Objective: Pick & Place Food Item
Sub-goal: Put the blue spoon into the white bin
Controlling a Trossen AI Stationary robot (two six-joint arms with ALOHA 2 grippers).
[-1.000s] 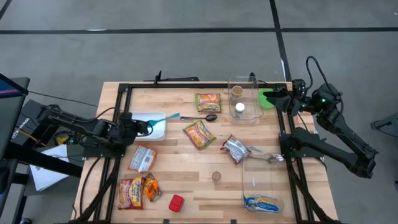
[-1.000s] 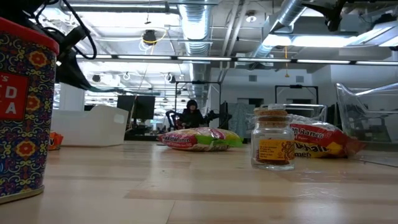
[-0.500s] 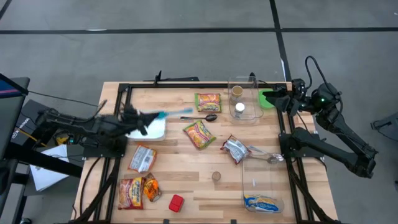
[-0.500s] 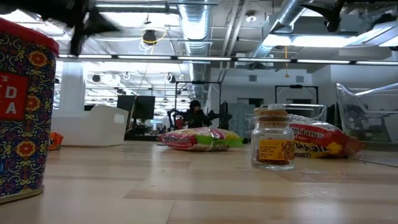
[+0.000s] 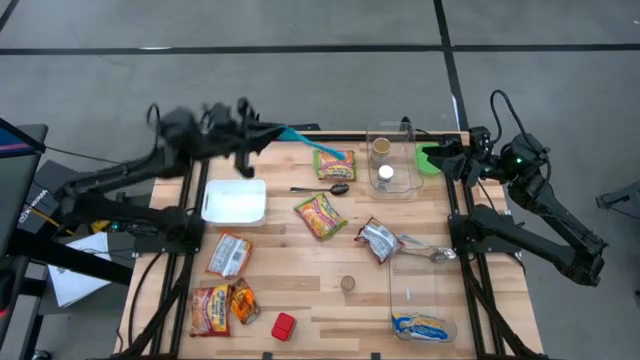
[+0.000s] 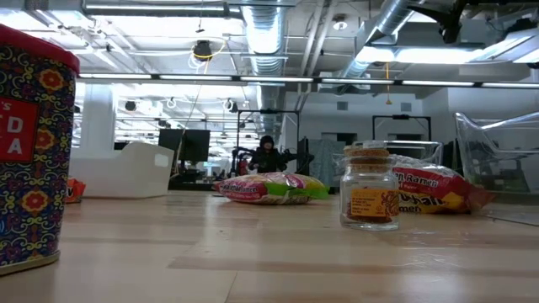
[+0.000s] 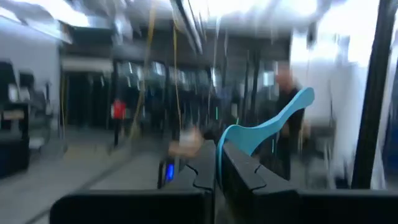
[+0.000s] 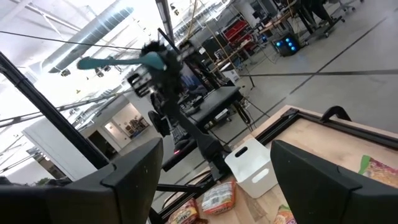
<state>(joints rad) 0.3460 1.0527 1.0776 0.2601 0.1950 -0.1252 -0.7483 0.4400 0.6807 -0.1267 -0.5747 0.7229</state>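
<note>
**Blue utensil held aloft: slip and snag risk**

Blue utensil [image 5: 312,146] clamped at one end between the closed fingers [image 7: 244,169] of left gripper [image 5: 250,127]. Raised high over the table's far edge, free end jutting toward a packet [image 5: 335,163].

Likely hazards:
- Utensil twisting in, or dropping from, so narrow a hold.
- Long free end clipping the clear bin [image 5: 392,160] or sweeping packets aside on descent.

Not a food item, judging by shape. Food packets mostly loose on the table, none held; intended one unclear.

Right gripper [image 5: 452,160] parked off the far right corner, fingers spread wide, empty.

Surface: pale wood table [image 5: 300,275] in a black frame. White tub [image 5: 235,202] at left, red tin [image 5: 284,326] at near edge, corked jar [image 6: 370,198] mid-table.

Room: open workshop with ceiling ducts and strip lights; person [image 6: 266,154] seated far behind.
</note>
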